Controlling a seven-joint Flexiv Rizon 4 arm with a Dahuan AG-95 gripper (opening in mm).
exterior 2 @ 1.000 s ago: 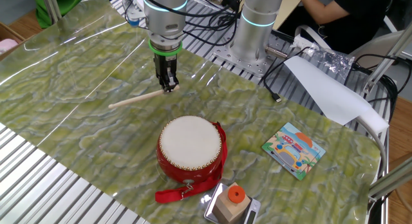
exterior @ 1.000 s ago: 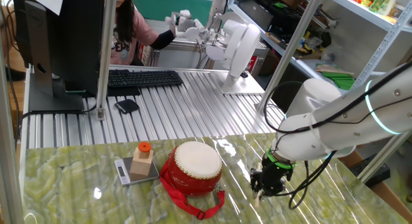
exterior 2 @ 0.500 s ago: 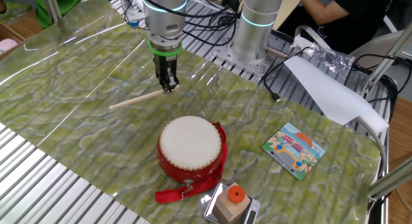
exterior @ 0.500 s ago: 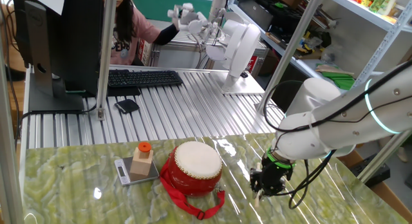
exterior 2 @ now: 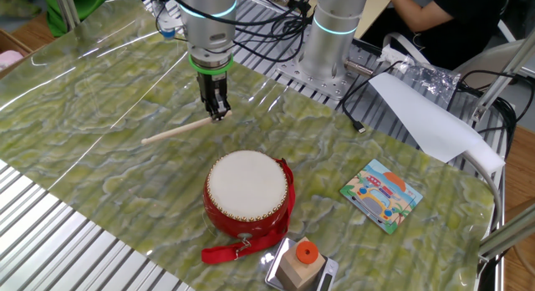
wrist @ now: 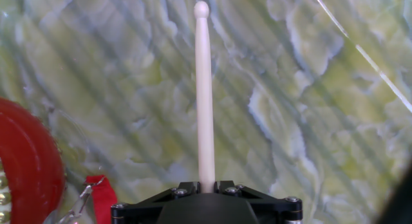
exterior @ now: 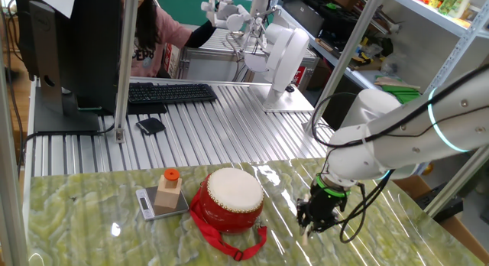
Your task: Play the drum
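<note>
The drum (exterior: 228, 199) has a glossy red barrel, a cream skin top and a red strap; it stands on the green marbled table and also shows in the other fixed view (exterior 2: 247, 193). My gripper (exterior 2: 219, 114) is shut on the end of a pale wooden drumstick (exterior 2: 177, 130), which lies low over the table away from the drum. In the hand view the drumstick (wrist: 205, 89) runs straight out from between the jaws, and the drum's red side (wrist: 26, 163) is at the lower left. My gripper (exterior: 309, 229) is to the right of the drum.
A wooden block with an orange cap (exterior: 169, 191) sits on a small scale left of the drum. A colourful picture card (exterior 2: 383, 195) lies on the table. A keyboard (exterior: 170, 92), monitor and a person are behind the table.
The arm has shifted very slightly; the gripper stays shut on the drumstick near the table. The drum has not moved.
</note>
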